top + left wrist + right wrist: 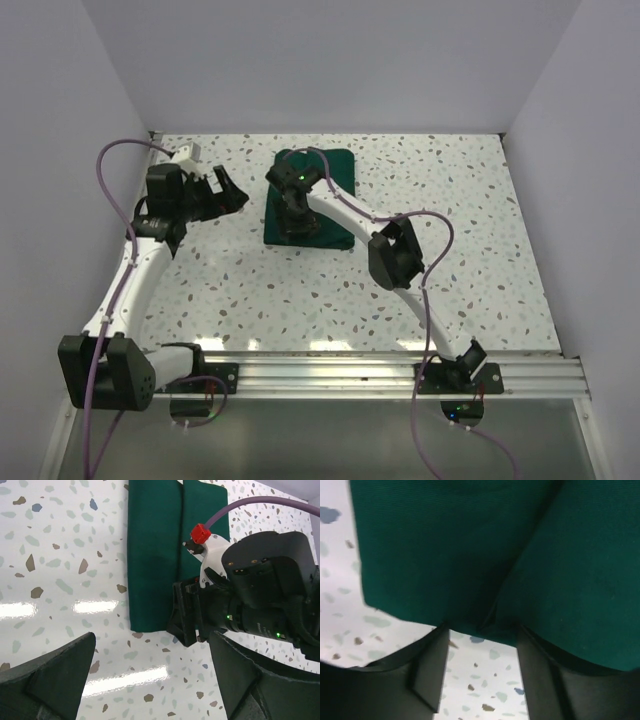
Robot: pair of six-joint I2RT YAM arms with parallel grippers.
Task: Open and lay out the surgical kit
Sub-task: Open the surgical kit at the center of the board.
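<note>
Kit wrap (340, 165): dark green cloth, folded shut, flat on bench (480, 250) at far centre | right claw (293, 228): low at wrap's near edge, fingers (427, 675) spread, released, cloth edge just beyond tips | left claw (232, 192): released, hovering left of wrap, clear of it, pointing right toward it

You're working on a white table (480, 220) flecked with grey, brown and blue chips. The same top shows between the jaws of your left gripper (152, 637) and right gripper (481, 635). Plain pale walls (330, 60) close it in on the left, back and right. Bright glare bands (127, 679) lie on the glossy top between the left jaws and just beyond them. Well behind both jaws, a ribbed metal rail (350, 375) runs along the near edge.
</note>
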